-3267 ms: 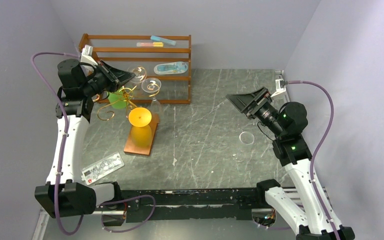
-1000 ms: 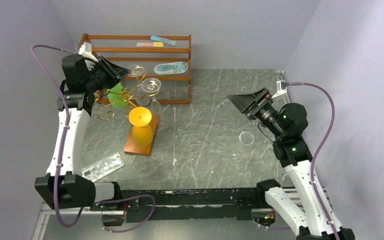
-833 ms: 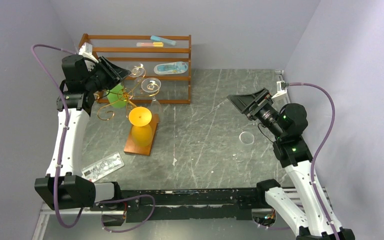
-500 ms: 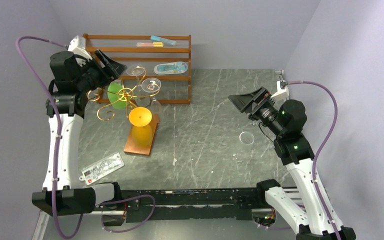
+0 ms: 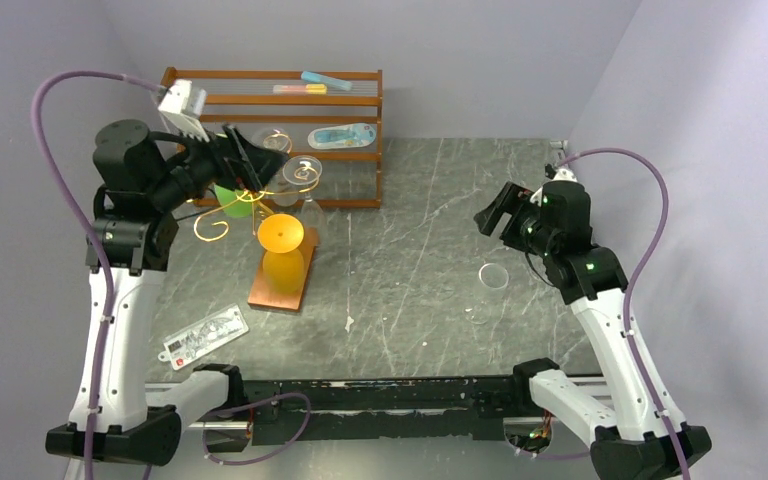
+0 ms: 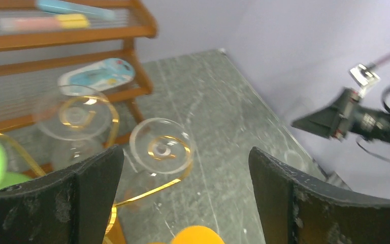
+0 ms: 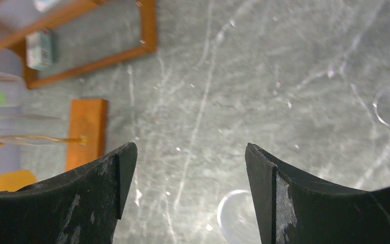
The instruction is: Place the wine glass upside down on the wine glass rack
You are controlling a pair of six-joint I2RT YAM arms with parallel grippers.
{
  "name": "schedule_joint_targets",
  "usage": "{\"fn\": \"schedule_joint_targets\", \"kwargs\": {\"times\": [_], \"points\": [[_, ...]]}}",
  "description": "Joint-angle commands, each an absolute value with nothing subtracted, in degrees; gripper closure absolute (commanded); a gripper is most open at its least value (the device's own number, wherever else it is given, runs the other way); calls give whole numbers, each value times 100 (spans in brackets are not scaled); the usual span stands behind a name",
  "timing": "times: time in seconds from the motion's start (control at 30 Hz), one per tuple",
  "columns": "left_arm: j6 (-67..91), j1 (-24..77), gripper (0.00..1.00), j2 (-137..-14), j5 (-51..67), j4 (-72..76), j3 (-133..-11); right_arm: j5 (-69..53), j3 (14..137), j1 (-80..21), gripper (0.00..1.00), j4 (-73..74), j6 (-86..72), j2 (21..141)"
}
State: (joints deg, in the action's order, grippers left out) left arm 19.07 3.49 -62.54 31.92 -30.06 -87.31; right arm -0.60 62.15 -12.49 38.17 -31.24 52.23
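Wine glass (image 5: 228, 200), the green one, sits among the gold scroll arms of the rack (image 5: 278, 296), on the side nearest your left arm. From above, your left pincer (image 5: 252, 160) covers part of it, so you cannot tell exactly how it hangs. In the left wrist view only a green edge shows at the far left, just beside one finger.

Your left pincer is spread wide with nothing between its fingers, and it hovers over the top of the rack. An orange glass (image 5: 281, 255) hangs upside down on the rack's near side, foot up, over the copper-brown base. Two clear glasses (image 5: 305, 170) hang foot up on the far arms, toward the wooden shelf (image 5: 250, 74) that stands at the back wall just behind the rack.

Your right pincer (image 5: 490, 215) is also spread and empty. It is raised over the right half of the tabletop (image 5: 410, 250), well apart from the rack. Near it there is a clear round glass piece on the tabletop; you cannot tell what it is. A flat printed packet (image 5: 205, 335) lies beside your left arm.
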Motion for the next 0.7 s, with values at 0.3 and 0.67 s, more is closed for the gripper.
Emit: {"fn": "schedule_joint_targets", "kwargs": {"times": [0.3, 0.67], "points": [[1021, 1118, 4, -5395, 3199, -2543, -8074, -809, 6264, -1253, 25, 5450, -2164, 5241], [903, 1255, 4, -5313, 2303, -2758, -8036, -1140, 5793, -1249, 37, 5305, -2308, 5254]]}}
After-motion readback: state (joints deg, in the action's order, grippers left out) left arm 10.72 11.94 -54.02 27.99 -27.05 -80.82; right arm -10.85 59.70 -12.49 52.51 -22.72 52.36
